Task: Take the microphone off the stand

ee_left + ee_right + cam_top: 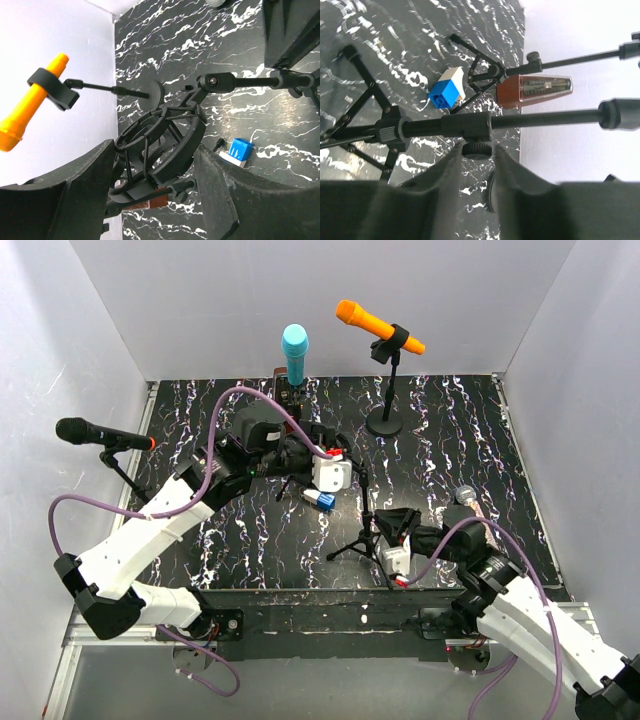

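Shock mount (165, 135) filling left end effector (156, 148), tripod stand (366, 530) crowding centre, open tabletop (470, 440) right of orange microphone (375, 325)

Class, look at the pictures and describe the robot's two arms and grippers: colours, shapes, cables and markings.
The left arm and right arm have white boxy shells with black joints. A purple cable loops along each. Each wrist carries a white block with a small red mark. The left gripper and right gripper have broad matte black fingers.
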### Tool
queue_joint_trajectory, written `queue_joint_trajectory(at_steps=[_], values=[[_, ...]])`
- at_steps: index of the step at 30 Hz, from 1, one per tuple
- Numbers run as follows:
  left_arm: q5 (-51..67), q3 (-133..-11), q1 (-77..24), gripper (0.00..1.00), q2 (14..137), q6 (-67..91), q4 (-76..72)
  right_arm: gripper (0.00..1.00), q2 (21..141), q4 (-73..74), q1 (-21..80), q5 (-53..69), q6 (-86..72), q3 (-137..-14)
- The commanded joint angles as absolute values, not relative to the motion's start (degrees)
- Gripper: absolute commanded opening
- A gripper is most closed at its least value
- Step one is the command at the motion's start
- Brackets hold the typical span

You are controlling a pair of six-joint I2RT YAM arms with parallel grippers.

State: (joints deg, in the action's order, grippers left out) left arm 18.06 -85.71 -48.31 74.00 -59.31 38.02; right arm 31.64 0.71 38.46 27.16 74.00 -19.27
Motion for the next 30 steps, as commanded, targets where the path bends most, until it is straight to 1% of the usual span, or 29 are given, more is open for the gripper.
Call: queue_joint_trajectory(at_steps=[1,3,5,7,9,12,14,15,17,19,22,25,30], values=[[20.5,-84.6,-49.1,0.48,72.4,-59.2,38.1,0.54,27.8,21.8,38.8,25.9,72.3,-26.3],[20.5,-84.3,-49.2,0.48,72.2,-59.2,38.2,0.67,27.2,26.2,38.8,23.5,62.1,-30.7],[20.2,-83.6,-49.1,0.48,71.8,-59.2,38.2,0.76,28.0,26.4,38.8,18.5,45.7,-35.5],[20.0,-83.1,-49.1,0.48,71.3,-59.6,38.1,0.77,31.0,30.4,38.1,15.9,33.3,-41.1],[19.6,-82.7,-49.1,0.48,71.0,-59.9,38.1,0.76,33.6,35.4,36.0,19.8,24.3,-45.2],[19.4,-82.5,-49.1,0.48,71.0,-59.6,37.7,0.75,35.9,35.9,33.7,24.9,13.2,-46.9],[19.8,-82.4,-49.1,0.48,71.4,-59.6,37.6,0.75,39.2,36.6,30.2,31.8,7.1,-48.0],[20.1,-82.6,-49.1,0.48,71.5,-59.6,37.5,0.74,41.3,37.8,27.4,39.2,4.2,-48.4],[20.5,-82.7,-49.1,0.48,71.8,-59.6,37.4,0.71,46.6,39.2,23.1,46.7,1.1,-49.6],[20.8,-83.1,-49.1,0.48,71.9,-59.6,37.4,0.67,50.9,40.3,20.3,48.2,0.7,-50.7],[20.7,-83.2,-49.1,0.48,72.1,-59.4,37.1,0.62,57.8,40.3,16.3,54.1,1.1,-52.5],[20.7,-83.1,-49.1,0.48,71.7,-59.0,37.1,0.62,63.2,41.8,15.7,58.6,2.9,-55.6],[20.3,-82.9,-49.1,0.48,71.1,-58.6,37.3,0.65,66.4,37.4,15.8,61.3,0.4,-57.6]])
